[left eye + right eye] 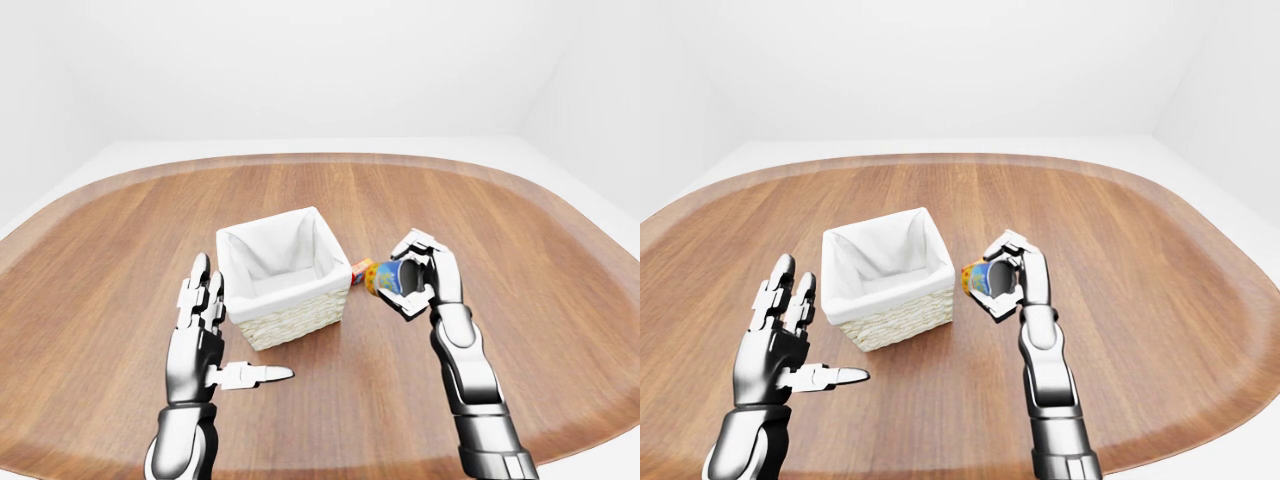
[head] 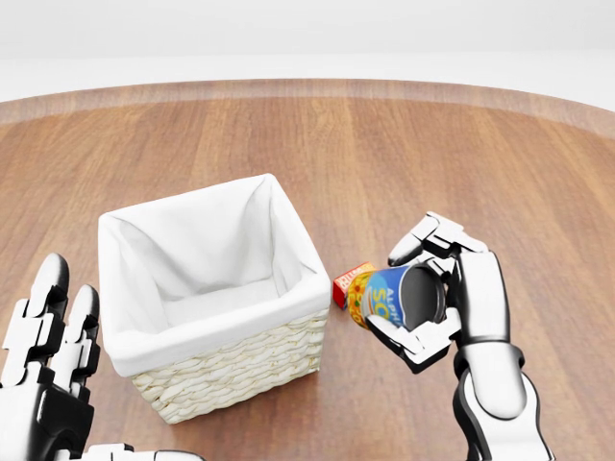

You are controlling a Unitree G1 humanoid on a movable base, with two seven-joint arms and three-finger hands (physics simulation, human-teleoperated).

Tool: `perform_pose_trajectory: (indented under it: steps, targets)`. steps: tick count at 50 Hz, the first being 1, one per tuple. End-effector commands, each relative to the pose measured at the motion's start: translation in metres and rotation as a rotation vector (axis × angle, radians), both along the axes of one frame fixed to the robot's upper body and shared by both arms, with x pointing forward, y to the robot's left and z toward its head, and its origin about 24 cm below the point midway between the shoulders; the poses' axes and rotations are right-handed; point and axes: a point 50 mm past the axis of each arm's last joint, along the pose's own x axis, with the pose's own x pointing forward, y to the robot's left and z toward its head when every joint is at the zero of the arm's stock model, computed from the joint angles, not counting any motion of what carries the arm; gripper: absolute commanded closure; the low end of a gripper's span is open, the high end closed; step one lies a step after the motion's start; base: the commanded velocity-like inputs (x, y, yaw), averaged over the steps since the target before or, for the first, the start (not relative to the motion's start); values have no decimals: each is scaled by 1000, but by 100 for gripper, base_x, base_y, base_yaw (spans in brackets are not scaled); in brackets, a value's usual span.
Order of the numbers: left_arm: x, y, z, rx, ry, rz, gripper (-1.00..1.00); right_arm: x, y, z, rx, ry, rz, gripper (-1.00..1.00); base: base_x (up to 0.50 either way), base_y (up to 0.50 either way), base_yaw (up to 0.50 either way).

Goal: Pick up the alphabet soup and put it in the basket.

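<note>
The right hand (image 2: 437, 298) has its three fingers wrapped round the alphabet soup can (image 2: 389, 298), which lies on its side in the grip, lifted clear of the wooden table (image 2: 500, 173), its dark end facing the palm and its blue and yellow label turned outward. To that hand's left, a little lower, stands the wicker basket (image 2: 226, 370), not yet reached. The move, I'd say, wants the can carried leftward and kept above the rim until it sits over the white cloth lining (image 2: 192, 259), then released. A smooth metal cylinder held sideways could slip, so the fingers should stay firm. The basket is square, of pale woven cane, its soft liner folded over the edge. Just beyond the can a small red carton (image 2: 344, 282) rests on the glossy boards. The left hand (image 1: 205, 330) hangs open, fingers spread, holding nothing.
</note>
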Motion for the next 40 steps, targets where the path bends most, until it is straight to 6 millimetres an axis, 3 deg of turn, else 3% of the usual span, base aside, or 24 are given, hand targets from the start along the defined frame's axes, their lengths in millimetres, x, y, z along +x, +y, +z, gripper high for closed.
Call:
perform_pose_trajectory:
  steps: [1, 11, 23, 40]
  targets:
    - [0, 0, 0, -1, 0, 0, -100, -16, 2, 33, 5, -152, 8, 100, 0, 0, 0]
    - [-1, 0, 0, -1, -1, -3, -100, -27, 9, 54, -2, -250, 32, 100, 0, 0, 0]
    - [0, 0, 0, -2, 1, -6, -100, -27, 25, 77, -12, -350, 58, 100, 0, 0, 0]
    - [-1, 1, 0, -2, 0, -5, -100, -14, 58, 83, -43, -367, 113, 100, 0, 0, 0]
